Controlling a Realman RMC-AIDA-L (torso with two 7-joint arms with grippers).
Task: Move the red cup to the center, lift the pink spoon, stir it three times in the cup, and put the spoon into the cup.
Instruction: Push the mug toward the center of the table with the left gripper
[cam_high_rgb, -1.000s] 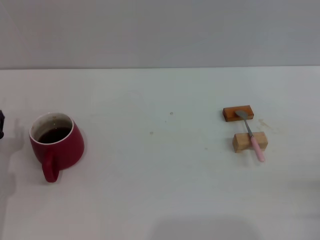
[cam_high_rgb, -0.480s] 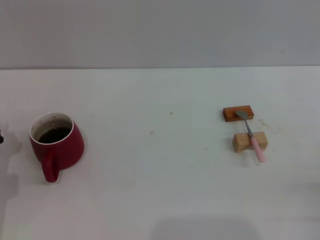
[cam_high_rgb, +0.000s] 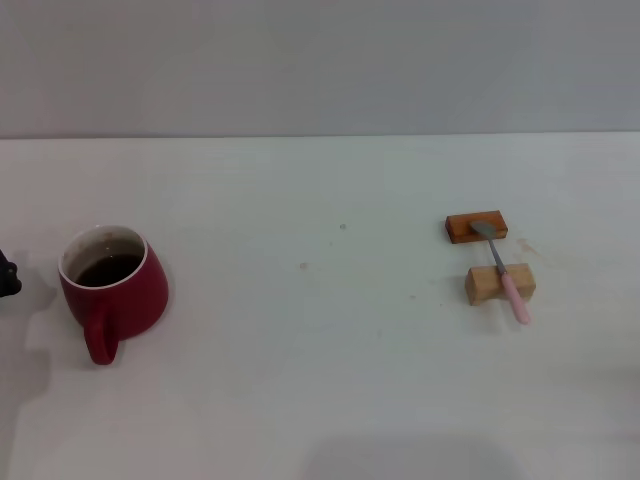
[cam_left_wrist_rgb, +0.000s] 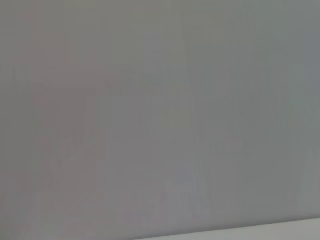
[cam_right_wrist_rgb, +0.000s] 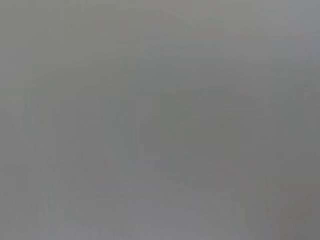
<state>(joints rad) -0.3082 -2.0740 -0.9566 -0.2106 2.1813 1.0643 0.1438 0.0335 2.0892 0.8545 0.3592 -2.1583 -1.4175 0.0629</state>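
No writing or brand is seen on anything. The red cup (cam_high_rgb: 112, 290), squat, white inside and holding dark liquid, stands at the table's (cam_high_rgb: 320, 400) left side, handle toward the near edge. The pink spoon (cam_high_rgb: 503, 271) is laid across two wooden blocks (cam_high_rgb: 488, 255) at the right, well apart from the cup, with bare tabletop between. The left gripper (cam_high_rgb: 6, 277) is glimpsed at the left edge, near the cup.
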